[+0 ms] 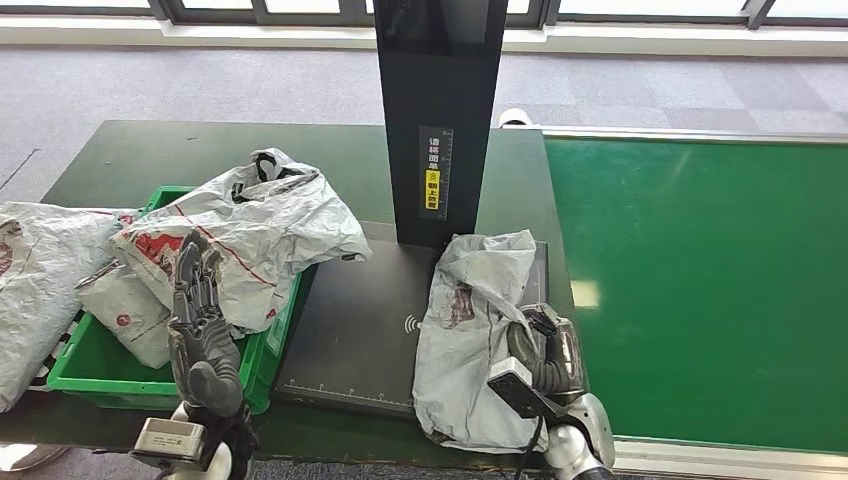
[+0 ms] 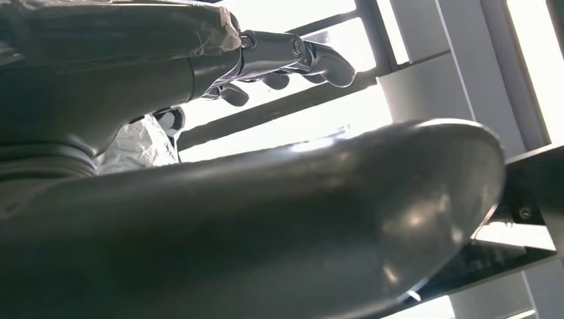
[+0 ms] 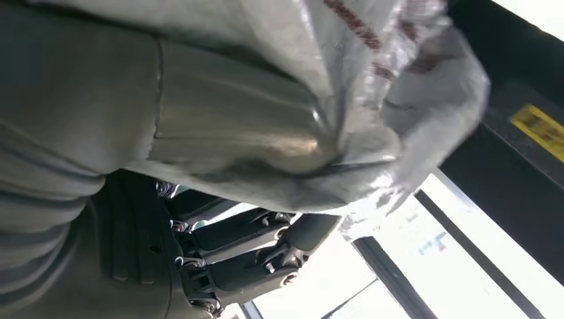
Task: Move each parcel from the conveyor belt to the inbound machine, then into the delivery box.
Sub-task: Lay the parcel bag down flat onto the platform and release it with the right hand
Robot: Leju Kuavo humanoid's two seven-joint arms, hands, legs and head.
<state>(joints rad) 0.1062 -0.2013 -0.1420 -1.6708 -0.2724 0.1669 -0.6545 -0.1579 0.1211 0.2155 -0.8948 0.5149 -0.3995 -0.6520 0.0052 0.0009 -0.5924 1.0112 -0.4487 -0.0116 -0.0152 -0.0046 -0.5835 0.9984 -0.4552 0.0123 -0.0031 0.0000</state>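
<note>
Grey parcel (image 1: 470,330) lay on black inbound machine (image 1: 350,340), long side pointing away from robot. Right robot hand (image 1: 545,355) gripped its right edge. Left robot hand (image 1: 200,320) spread, holding nothing, over green delivery box (image 1: 100,372).

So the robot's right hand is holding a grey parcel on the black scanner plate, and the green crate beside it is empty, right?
Not quite. The green crate is not empty: the head view shows a large white parcel and a smaller parcel in it. The rest stands: the right hand holds the grey parcel on the black scanner plate.
</note>
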